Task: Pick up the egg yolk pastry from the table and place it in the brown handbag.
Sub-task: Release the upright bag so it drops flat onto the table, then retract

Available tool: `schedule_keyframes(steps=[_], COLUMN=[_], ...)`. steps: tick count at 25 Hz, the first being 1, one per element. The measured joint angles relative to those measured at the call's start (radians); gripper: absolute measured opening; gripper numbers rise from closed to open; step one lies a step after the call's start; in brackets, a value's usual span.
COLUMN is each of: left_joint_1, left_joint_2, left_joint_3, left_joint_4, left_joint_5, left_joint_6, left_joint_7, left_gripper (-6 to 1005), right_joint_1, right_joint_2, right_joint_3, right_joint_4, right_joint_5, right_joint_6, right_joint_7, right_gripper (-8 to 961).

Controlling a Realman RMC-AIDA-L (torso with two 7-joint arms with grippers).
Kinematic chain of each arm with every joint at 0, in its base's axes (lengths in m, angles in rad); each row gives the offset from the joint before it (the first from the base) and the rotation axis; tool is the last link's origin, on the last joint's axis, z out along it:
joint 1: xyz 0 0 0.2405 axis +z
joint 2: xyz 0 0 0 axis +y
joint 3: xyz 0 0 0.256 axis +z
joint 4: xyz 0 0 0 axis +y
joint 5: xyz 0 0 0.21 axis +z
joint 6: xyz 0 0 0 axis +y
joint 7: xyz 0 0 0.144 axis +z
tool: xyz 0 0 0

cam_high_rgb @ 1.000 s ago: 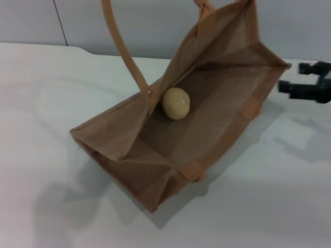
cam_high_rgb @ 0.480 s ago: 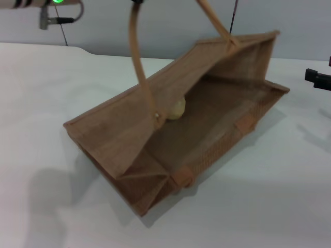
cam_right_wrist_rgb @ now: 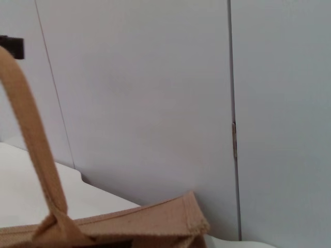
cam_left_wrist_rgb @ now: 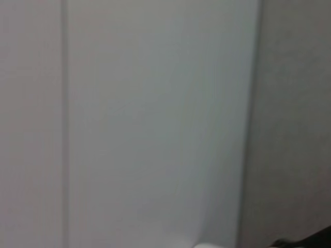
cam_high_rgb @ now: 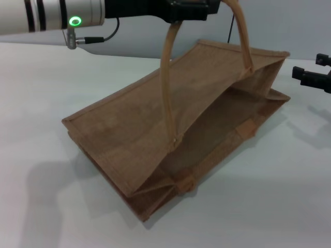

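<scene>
The left gripper (cam_high_rgb: 189,10), a black unit at the upper frame edge, has its fingers opening, letting go of the arched strap handle (cam_high_rgb: 166,77) of the tan-brown woven jute handbag (cam_high_rgb: 155,124), which leans half-folded on the plain white table (cam_high_rgb: 41,103). The right gripper (cam_high_rgb: 310,77) waits beside the bag's far end, well clear, fingers spread. The pastry is not visible (presumably inside, under the near panel). Judged step: placement apparently finished. Next: draw the opened gripper away from the handle gently so the bag settles.

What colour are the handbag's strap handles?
Light tan-brown, paler than the woven brown handbag; the strap handles show best in the head view.
</scene>
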Motion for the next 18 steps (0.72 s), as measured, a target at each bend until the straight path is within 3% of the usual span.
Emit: schedule_keyframes(steps=[4,11,18], left_joint_1=[-0.032,-0.026,0.012], left_joint_2=[-0.002,0.005,-0.008], left_joint_3=[-0.096,-0.12,-0.141], left_joint_4=[-0.102,-0.138,-0.143], left_joint_5=[-0.058,-0.096,-0.104], left_joint_6=[-0.11,-0.172,-0.084], left_joint_7=[0.104,0.179,0.257], left_gripper=[859,878,856], right_joint_1=[0.006,0.01,0.013], right_joint_2=[-0.002,-0.003,0.002], right_joint_3=[0.003,0.009,0.01], right_joint_4=[0.01,0.015,0.03], right_joint_5=[0.001,0.001,0.02], right_joint_6=[0.004,0.005,0.005], right_joint_7=[-0.004,-0.012,-0.068], right_gripper=[894,894,894])
